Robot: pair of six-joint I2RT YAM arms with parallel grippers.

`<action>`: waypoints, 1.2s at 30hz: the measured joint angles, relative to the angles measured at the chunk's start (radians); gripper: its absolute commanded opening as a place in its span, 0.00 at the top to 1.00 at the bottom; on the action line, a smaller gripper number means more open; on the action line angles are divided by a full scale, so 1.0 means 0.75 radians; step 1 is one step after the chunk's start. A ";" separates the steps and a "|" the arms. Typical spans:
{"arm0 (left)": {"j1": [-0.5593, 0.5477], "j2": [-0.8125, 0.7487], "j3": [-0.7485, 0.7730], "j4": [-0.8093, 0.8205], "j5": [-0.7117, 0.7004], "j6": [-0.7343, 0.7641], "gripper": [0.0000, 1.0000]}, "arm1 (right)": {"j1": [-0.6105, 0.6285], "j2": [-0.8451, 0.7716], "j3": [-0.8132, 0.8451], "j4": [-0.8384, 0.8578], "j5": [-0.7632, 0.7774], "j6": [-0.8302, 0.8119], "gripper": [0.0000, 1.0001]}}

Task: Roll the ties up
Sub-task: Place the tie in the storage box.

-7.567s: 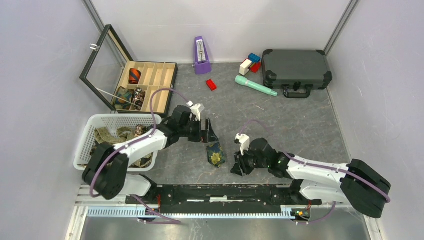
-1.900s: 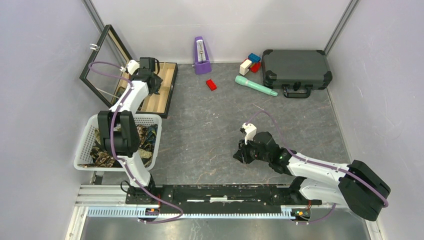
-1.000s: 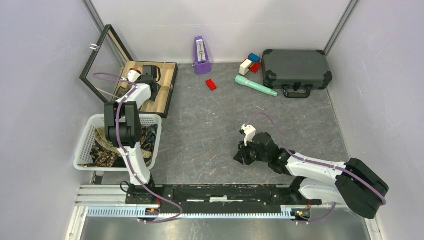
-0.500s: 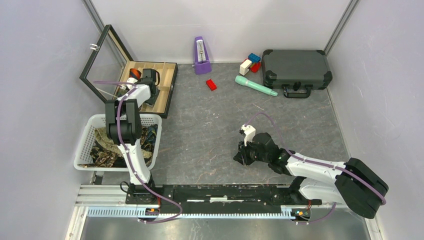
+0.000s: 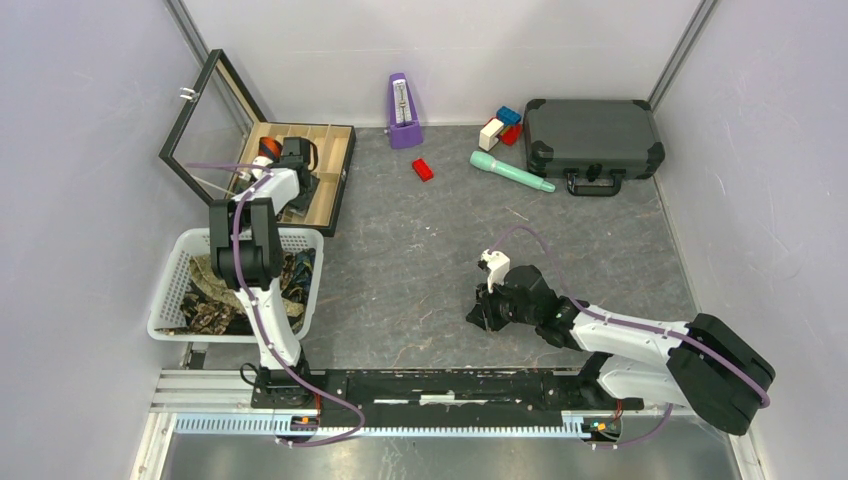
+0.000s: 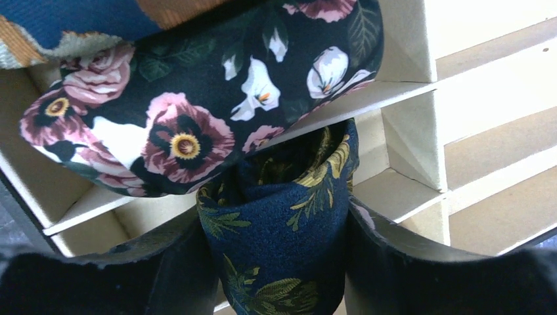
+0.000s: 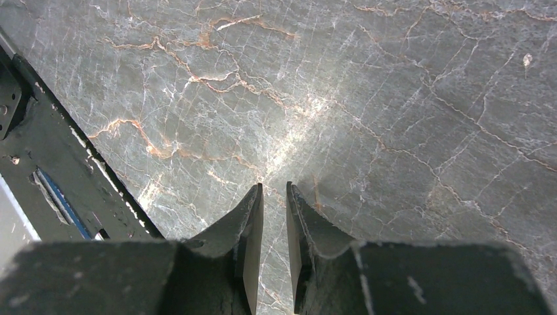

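Three rolled ties are seen at the wooden box (image 5: 332,165) on the far left of the table (image 7: 407,98). A navy tie (image 6: 282,223) with yellow-green leaves is between the opening fingers (image 6: 394,269) of the left gripper (image 6: 279,262), at the compartment beside the one filled by a floral tie (image 6: 177,118); a divider is seen between them. Loose ties (image 5: 215,295) are heaped in the white basket (image 5: 175,275) at the near left. The right gripper (image 7: 274,197) is held low over the table, its jaws drawn nearly together with nothing between them.
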 measured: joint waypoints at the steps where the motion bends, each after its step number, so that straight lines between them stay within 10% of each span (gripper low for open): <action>1: 0.000 -0.002 0.000 -0.008 -0.001 -0.001 0.26 | 0.000 0.000 0.000 0.000 0.000 0.000 0.75; 5: 0.006 -0.009 0.002 -0.058 -0.004 -0.002 0.01 | 0.000 0.000 0.001 0.000 0.000 0.000 0.75; 36: 0.025 -0.197 0.163 -0.357 -0.009 0.028 0.00 | 0.000 -0.068 0.023 -0.044 0.007 -0.017 0.72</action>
